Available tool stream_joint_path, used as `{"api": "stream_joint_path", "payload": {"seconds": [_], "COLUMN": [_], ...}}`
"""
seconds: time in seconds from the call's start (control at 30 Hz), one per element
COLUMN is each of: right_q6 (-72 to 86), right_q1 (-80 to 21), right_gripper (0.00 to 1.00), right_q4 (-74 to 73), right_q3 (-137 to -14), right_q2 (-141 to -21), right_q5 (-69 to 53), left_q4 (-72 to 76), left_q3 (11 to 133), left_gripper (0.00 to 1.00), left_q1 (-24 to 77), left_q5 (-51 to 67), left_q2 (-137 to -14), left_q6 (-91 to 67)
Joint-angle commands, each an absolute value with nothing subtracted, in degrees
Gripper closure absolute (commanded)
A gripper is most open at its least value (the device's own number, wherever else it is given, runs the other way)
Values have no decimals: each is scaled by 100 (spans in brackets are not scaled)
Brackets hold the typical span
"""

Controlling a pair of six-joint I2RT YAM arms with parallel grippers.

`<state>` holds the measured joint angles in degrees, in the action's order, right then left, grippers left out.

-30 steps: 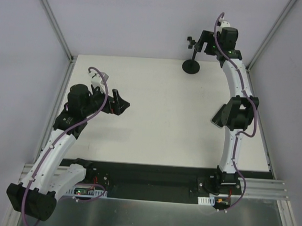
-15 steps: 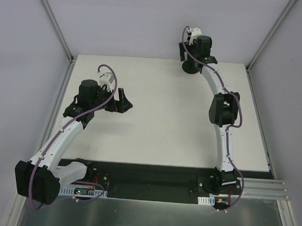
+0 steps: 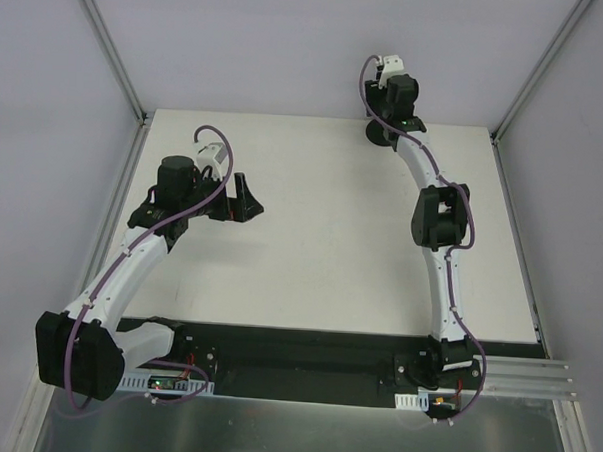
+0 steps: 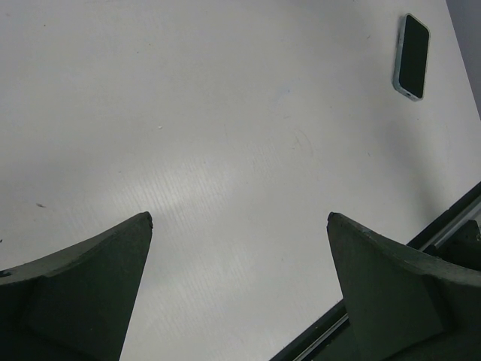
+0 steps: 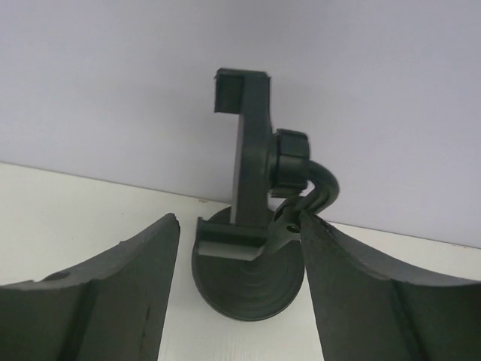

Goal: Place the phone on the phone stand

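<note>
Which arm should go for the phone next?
Left, likely. The left arm hangs over the table, jaws wide open, the phone ahead in its wrist view. The right arm is at the phone stand, jaws either side of it.

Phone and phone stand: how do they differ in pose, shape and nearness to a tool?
The phone lies flat on the table; the phone stand stands upright on its round base. The phone is a thin slab with a lighter edge; the phone stand is all black, with a holder on top. The phone lies well clear of the left tool; the phone stand sits between the parted fingers of the right tool. Both are dark.
</note>
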<state>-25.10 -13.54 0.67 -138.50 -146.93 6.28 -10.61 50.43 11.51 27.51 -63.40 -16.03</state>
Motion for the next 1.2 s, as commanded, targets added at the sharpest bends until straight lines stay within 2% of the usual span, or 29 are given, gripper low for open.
{"api": "stream_joint_path", "payload": {"seconds": [0.0,0.2,0.23,0.3,0.33,0.43,0.53,0.63,0.87,0.97,1.17], "right_q6": [-2364,-2329,-2320,-2320,-2312,-2373,-2373,-2364,-2399,-2531,-2961], "right_q1": [-1336,-1345,-1345,-1345,-1345,-1345,-1310,-1257,-1221,-1388,-1942], "right_gripper": [36,61,70,80,88,99,99,99,99,99,99], "right_q4": [712,774,756,642,563,308,247,88,-378,-395,-684], "right_q3": [-14291,-14265,-14247,-14081,-13984,-13300,-12193,-11060,-8959,-8149,-7077], "right_q2": [-14730,-14634,-14555,-14441,-14266,-13609,-12670,-11703,-9916,-9318,-8605], "right_q5": [870,800,809,774,730,396,45,-798,-4309,-5156,-5248], "left_q4": [-853,-844,-844,-835,-826,-835,-809,-730,-291,-62,-26], "left_q3": [5247,5238,5230,5238,5238,5229,5229,5212,5352,5791,6863], "left_gripper": [1,1,1,1,1,1,1,1,4,4,3], "left_q1": [1107,1107,1107,1099,1090,1090,1090,1090,1160,1440,1714], "left_q5": [2944,2962,2971,2997,3014,3076,3181,3427,4350,4578,4920], "left_q2": [-6354,-6381,-6390,-6398,-6407,-6398,-6381,-6337,-6337,-6450,-7188], "left_q6": [-1652,-1661,-1670,-1679,-1687,-1722,-1784,-1915,-2908,-3225,-3164]}}
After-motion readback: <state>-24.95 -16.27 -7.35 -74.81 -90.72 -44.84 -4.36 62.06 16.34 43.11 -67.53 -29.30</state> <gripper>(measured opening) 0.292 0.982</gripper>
